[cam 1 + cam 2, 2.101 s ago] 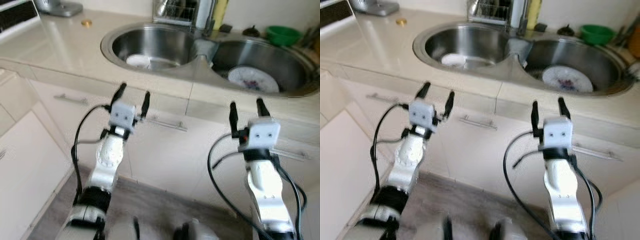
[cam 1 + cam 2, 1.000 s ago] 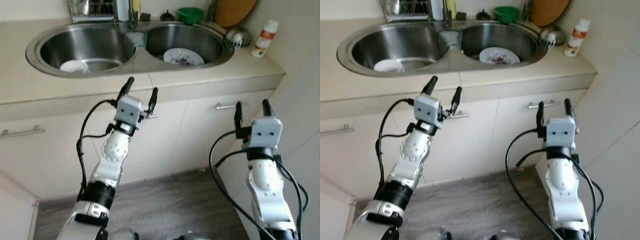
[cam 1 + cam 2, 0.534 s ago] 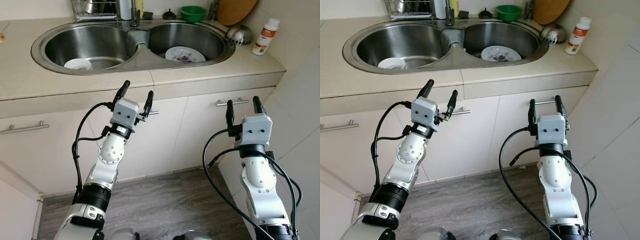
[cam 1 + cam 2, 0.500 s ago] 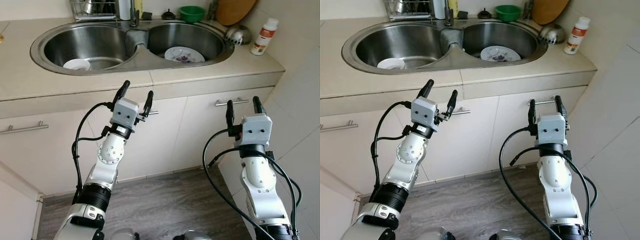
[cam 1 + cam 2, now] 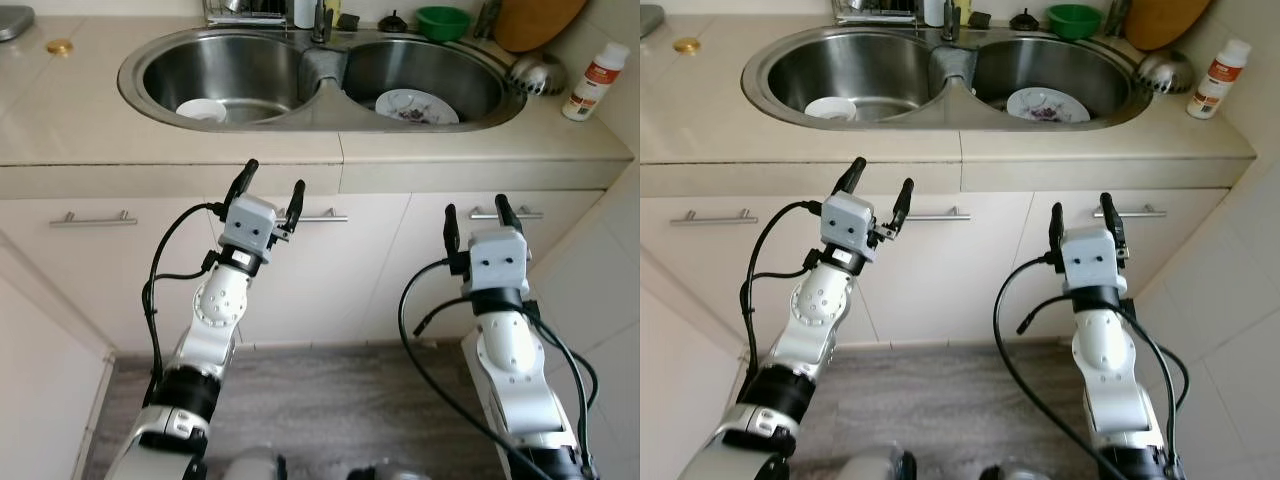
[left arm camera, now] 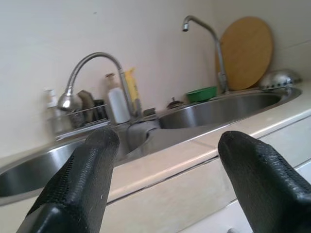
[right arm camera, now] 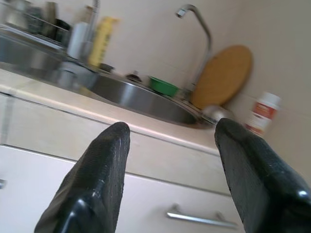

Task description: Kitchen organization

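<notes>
sink: steel, 2 basins, at counter's back edge | plate: white, patterned, in right basin | bowl: white, in left basin | left gripper: fingers apart, empty, before cabinet front | right gripper: fingers apart, empty

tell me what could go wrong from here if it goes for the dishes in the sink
1. Both grippers, left gripper and right gripper, sit in front of and higher than the counter edge with open jaws. Reaching in too low could knock them against it.
2. The patterned plate lies flat in the right basin, so its rim may be hard to get under and it could slip.
3. The white bottle stands near the counter's right end. A wide swing of the right arm might tip it.
</notes>
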Robot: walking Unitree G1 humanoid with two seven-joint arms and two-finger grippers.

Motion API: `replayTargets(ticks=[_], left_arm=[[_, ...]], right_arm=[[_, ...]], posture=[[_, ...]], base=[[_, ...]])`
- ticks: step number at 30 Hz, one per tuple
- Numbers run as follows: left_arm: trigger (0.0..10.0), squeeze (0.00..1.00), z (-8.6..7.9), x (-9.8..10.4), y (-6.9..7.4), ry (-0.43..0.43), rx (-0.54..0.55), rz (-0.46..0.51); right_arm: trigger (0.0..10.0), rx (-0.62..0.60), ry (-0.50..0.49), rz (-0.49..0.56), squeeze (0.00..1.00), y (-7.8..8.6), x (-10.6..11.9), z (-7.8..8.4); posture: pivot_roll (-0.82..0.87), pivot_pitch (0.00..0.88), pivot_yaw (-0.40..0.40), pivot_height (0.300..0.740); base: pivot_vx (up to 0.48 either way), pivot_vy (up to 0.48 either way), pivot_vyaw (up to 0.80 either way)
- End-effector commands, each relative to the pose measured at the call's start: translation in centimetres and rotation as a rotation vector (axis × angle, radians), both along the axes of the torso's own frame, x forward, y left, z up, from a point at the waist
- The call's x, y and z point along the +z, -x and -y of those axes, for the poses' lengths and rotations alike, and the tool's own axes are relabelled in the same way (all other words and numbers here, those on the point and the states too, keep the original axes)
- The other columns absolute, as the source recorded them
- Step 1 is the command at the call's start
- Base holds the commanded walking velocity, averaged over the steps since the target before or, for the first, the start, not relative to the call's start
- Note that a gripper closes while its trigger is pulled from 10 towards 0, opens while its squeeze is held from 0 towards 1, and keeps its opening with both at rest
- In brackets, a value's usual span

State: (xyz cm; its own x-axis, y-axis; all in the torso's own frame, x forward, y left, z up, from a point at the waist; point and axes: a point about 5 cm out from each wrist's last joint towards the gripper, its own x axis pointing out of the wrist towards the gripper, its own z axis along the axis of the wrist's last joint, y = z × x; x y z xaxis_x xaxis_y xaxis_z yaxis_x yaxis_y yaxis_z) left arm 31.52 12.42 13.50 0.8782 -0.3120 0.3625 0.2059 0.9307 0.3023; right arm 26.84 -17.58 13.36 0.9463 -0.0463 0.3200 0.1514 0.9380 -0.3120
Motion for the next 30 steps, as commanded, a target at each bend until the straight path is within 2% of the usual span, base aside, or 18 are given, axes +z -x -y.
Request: replayTargets(ticks=[1,14,20,22,23,24,25,27,29,30], left_arm=[[10.0,0.00,0.3,0.0,-0.1,-0.001,-0.007,-0.006],[10.0,0.00,0.3,0.0,-0.1,0.024,-0.009,-0.015],[10.0,0.00,0.4,-0.3,-0.1,0.008,-0.017,-0.032],[10.0,0.00,0.4,-1.0,0.3,-0.021,-0.024,-0.065],[10.0,0.00,0.4,-2.2,0.8,-0.046,-0.028,-0.122],[10.0,0.00,0.4,-2.2,0.8,-0.046,-0.028,-0.122],[10.0,0.00,0.3,-3.4,1.4,-0.066,-0.032,-0.179],[10.0,0.00,0.0,-4.9,2.1,-0.032,-0.032,-0.272],[10.0,0.00,0.0,-5.2,2.3,-0.020,-0.032,-0.295],[10.0,0.00,-0.5,-6.6,2.8,-0.036,-0.006,-0.383]], right_arm=[[10.0,-0.032,-0.017,-0.012,0.00,-0.1,-0.1,0.7],[10.0,-0.037,-0.024,-0.018,0.00,-0.1,-0.3,0.8],[10.0,-0.029,-0.023,-0.038,0.00,-0.1,-0.7,0.7],[10.0,0.008,0.008,-0.086,0.00,0.0,-1.3,0.5],[10.0,0.050,0.056,-0.155,0.00,0.2,-2.2,0.2],[10.0,0.050,0.056,-0.155,0.00,0.2,-2.2,0.2],[10.0,0.090,0.104,-0.225,0.00,0.5,-3.2,-0.1],[10.0,0.137,0.150,-0.297,0.00,1.1,-4.3,-0.4],[10.0,0.148,0.160,-0.315,0.00,1.3,-4.6,-0.5],[10.0,0.128,0.162,-0.375,0.00,1.8,-5.6,0.1]], posture=[[0.05,0.000,-0.055,0.740],[0.05,0.000,-0.055,0.740],[0.06,0.000,-0.054,0.740],[0.05,0.000,-0.052,0.740],[0.05,0.000,-0.047,0.740],[0.05,0.000,-0.047,0.740],[0.05,0.000,-0.044,0.740],[0.05,0.000,-0.044,0.740],[0.05,0.000,-0.044,0.740],[0.05,0.000,-0.041,0.740]], base=[[0.000,0.000,0.00],[0.000,0.000,0.00],[0.000,0.406,0.00],[0.000,0.480,0.00],[0.000,0.480,0.00],[0.000,0.480,0.00],[0.000,0.480,0.00],[0.000,0.480,0.00],[0.000,0.480,0.00],[0.000,0.480,0.00]])
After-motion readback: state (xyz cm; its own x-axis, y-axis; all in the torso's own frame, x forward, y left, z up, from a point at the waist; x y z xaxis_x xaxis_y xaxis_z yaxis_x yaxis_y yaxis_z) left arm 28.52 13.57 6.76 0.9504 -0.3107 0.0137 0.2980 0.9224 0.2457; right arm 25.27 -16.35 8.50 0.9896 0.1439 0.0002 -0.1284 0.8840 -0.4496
